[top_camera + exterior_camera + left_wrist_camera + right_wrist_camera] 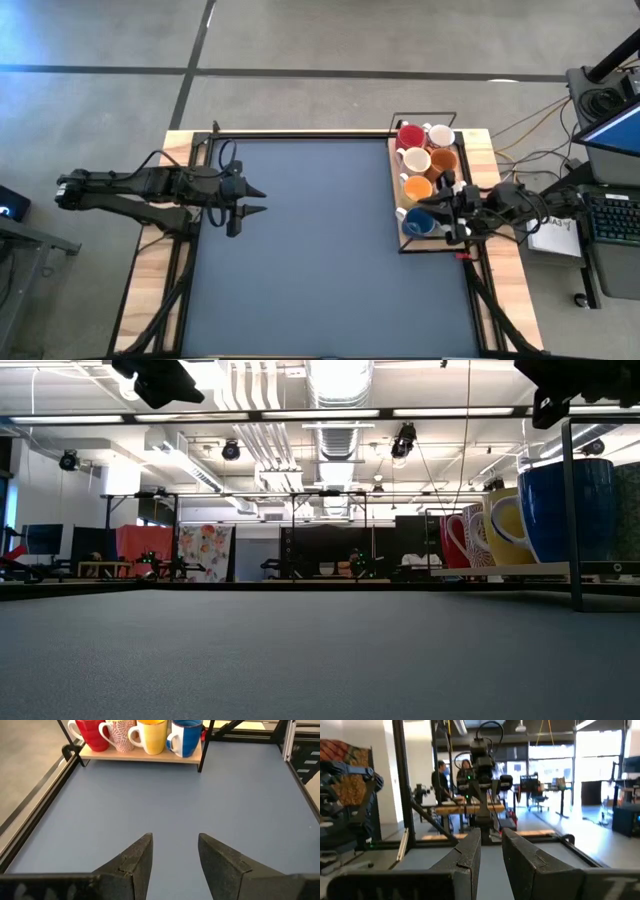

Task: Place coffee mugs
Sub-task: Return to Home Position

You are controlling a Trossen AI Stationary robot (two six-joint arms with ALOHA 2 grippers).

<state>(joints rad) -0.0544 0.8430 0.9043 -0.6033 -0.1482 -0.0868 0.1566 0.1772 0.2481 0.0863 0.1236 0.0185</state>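
Two grippers are raised high above the table and neither holds anything. The left gripper (175, 842) has its fingers (134, 859) spread to a medium gap. It hangs raised over the left edge of the mat (310, 250), tips pointing across the table.

The right gripper (447, 212) has its fingers (465, 855) drawn to a narrow slit, not touching. It hangs over the end of the rack (140, 755) nearest the low camera, above the blue mug (187, 737), and points back toward the left arm.

The coffee mugs all stand on the rack's wooden board inside a black frame.
- Row facing the mat: red mug (92, 732), patterned mug (120, 732), yellow mug (152, 737), blue mug, side by side, nearly touching.
- Row behind: white mug (441, 135) and orange mug (445, 160). The rest is hidden beneath the right arm.

The rack sits at the mat's right edge, toward the far corner. A broad stretch of grey mat lies between it and the left gripper. Wooden table margin (150, 270) shows outside the mat on both sides.

A white sheet (555, 235) by the keyboard (615, 220) carries marks too small to read.
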